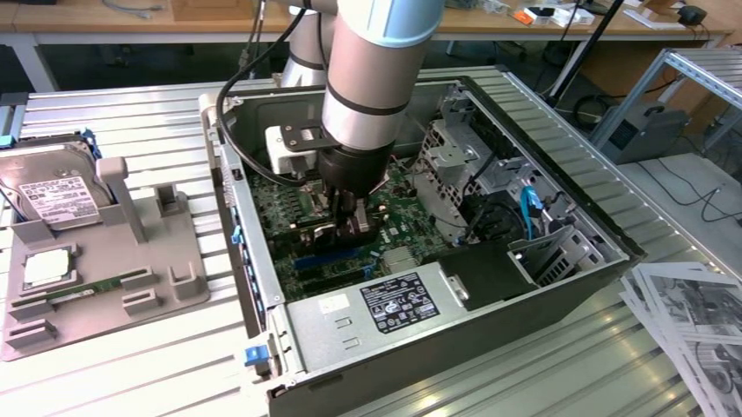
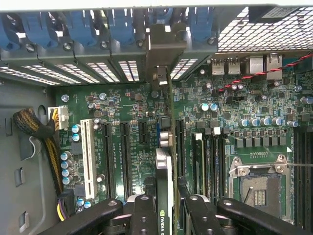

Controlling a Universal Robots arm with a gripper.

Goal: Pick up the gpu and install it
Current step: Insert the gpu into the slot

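Seen edge-on, the gpu [image 2: 164, 164] is a thin dark card between my fingers [image 2: 145, 213], with its metal bracket [image 2: 164, 46] up against the case's rear slot openings. My gripper [image 2: 166, 208] is shut on the card's long edge. The card stands upright over the green motherboard [image 2: 244, 98], between two black slots and in line with a blue slot [image 2: 158, 131]; I cannot tell whether it is seated. In the exterior view the gripper [image 1: 347, 224] reaches down into the open PC case [image 1: 464, 304] with the gpu [image 1: 357, 230] under it.
A white slot [image 2: 88, 156] and the CPU socket [image 2: 257, 183] flank the card on the board. Outside the case, at the exterior view's left, a grey fixture [image 1: 104, 287] carries a hard drive [image 1: 52, 195] and a green memory stick [image 1: 69, 295]. Papers [image 1: 696, 321] lie at the right.
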